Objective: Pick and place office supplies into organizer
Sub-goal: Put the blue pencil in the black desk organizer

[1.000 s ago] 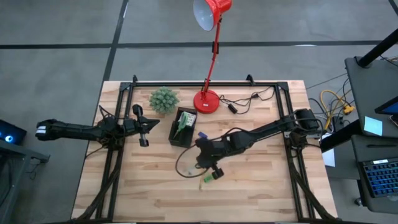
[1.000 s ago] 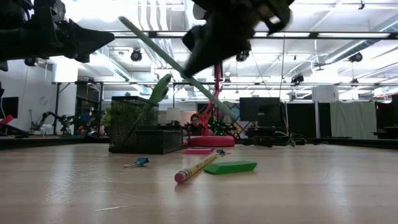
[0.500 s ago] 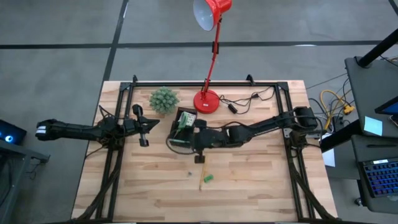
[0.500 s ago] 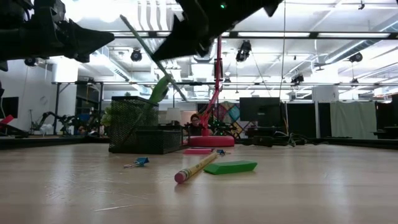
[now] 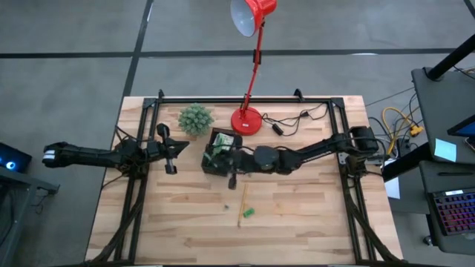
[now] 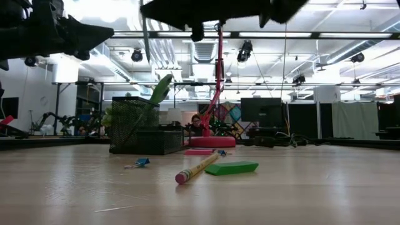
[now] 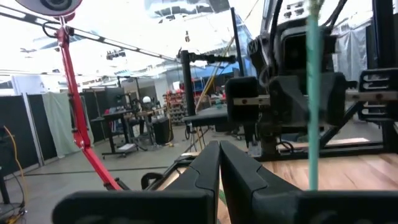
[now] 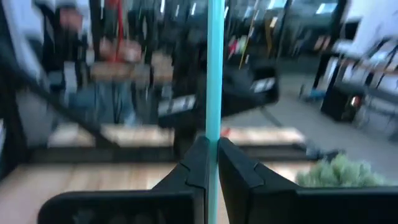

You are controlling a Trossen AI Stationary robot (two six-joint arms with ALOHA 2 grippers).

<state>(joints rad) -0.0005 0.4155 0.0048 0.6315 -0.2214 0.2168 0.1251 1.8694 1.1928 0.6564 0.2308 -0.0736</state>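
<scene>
Right hand (image 5: 231, 165) is clamped tight on the green pen (image 8: 215, 68), holding it upright right by the black organizer (image 5: 217, 152), so I'd say it's the drop-in step: line it over a slot, lower, let go; left hand (image 5: 172, 149) waits shut.

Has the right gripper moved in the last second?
Yes. The right gripper, shut on the green pen, travelled from near the yellow pencil toward the organizer.

text: none legible | labels: none | brands: none | numbers: none | signs: none
</scene>
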